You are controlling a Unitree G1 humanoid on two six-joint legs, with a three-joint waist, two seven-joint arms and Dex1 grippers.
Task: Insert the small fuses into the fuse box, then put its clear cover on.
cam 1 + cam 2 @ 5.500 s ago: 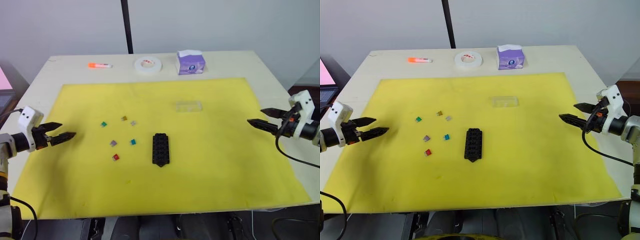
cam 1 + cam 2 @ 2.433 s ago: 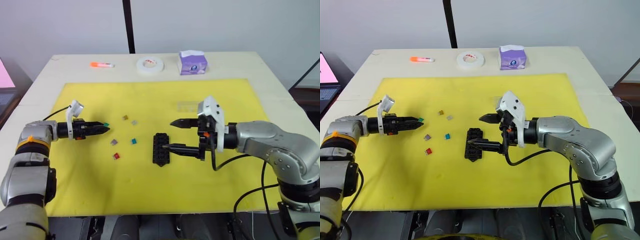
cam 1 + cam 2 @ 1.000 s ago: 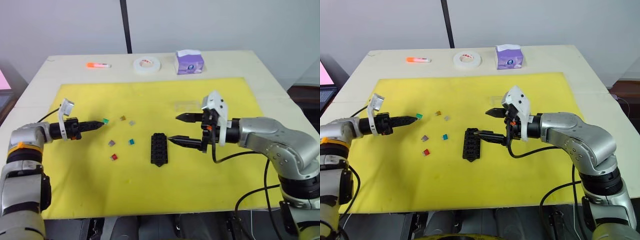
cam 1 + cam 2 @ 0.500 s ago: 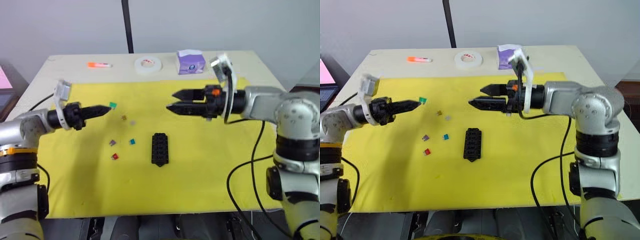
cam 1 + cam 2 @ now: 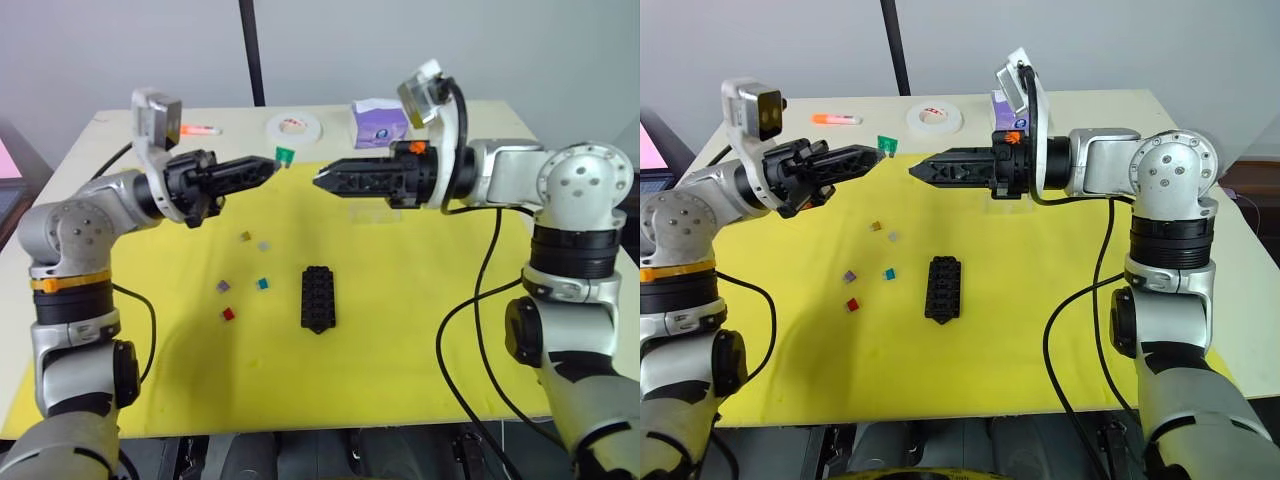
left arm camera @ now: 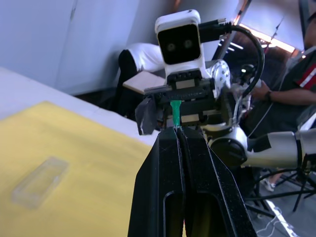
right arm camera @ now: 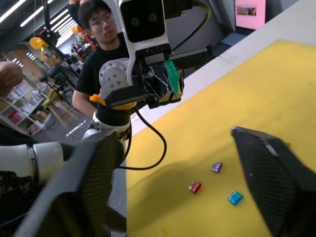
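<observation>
My left gripper (image 5: 268, 166) is shut on a small green fuse (image 5: 284, 155) and holds it in the air over the far part of the yellow mat (image 5: 430, 300). My right gripper (image 5: 320, 179) is also raised; its tips point at that fuse from a short way off. In the right wrist view its fingers (image 7: 256, 148) stand apart, open and empty. The black fuse box (image 5: 318, 298) lies on the mat. Amber (image 5: 245, 236), grey (image 5: 264, 244), teal (image 5: 262, 283), purple (image 5: 222, 286) and red (image 5: 228, 313) fuses lie to its left. The clear cover (image 6: 39, 181) lies flat on the mat.
A white tape roll (image 5: 294, 127), a purple tissue box (image 5: 378, 122) and an orange marker (image 5: 200, 130) stand along the table's far edge. A black pole (image 5: 250, 50) rises behind it. A person (image 7: 103, 29) stands beyond the table.
My left gripper has lifted the green fuse higher and carried it toward the middle. My right gripper has swung left and up toward it, its jaws a little narrower.
</observation>
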